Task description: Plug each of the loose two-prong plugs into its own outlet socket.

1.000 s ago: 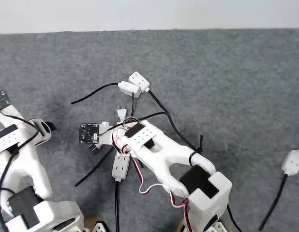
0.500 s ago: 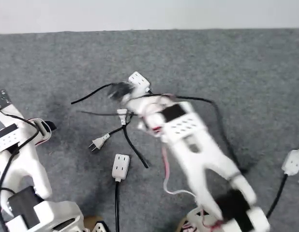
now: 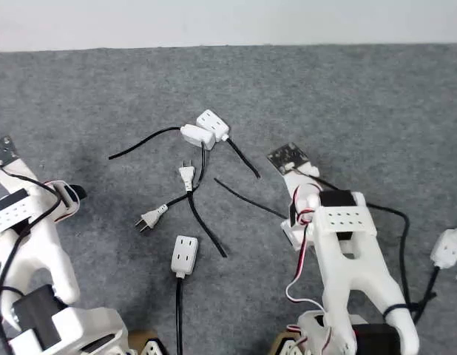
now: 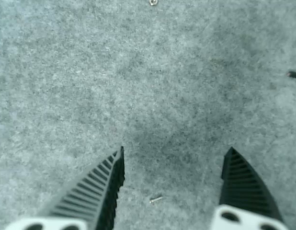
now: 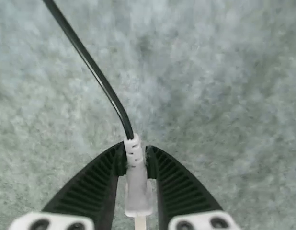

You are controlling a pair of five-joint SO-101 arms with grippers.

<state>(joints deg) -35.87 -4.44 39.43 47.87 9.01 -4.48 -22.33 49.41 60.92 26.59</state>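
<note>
Gripping a white plug (image 5: 136, 188) by its body, the right claw (image 5: 135, 147) is clamped narrow around it, its black cord (image 5: 92, 69) leading off across the grey table (image 3: 361, 111). The left claw (image 4: 176, 149) gapes wide above the table. Farther out lie an outlet socket (image 3: 184, 255), a loose plug (image 3: 147, 220), a second loose plug (image 3: 186, 174), then a joined plug-and-socket pair (image 3: 204, 129).

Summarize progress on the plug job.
Done: seated plug looks mated with the far outlet. In hand: right gripper is shut on the held plug. To do: upper loose plug and lower loose plug lie on the carpet; near outlet and edge outlet look free. Left gripper is open.
</note>
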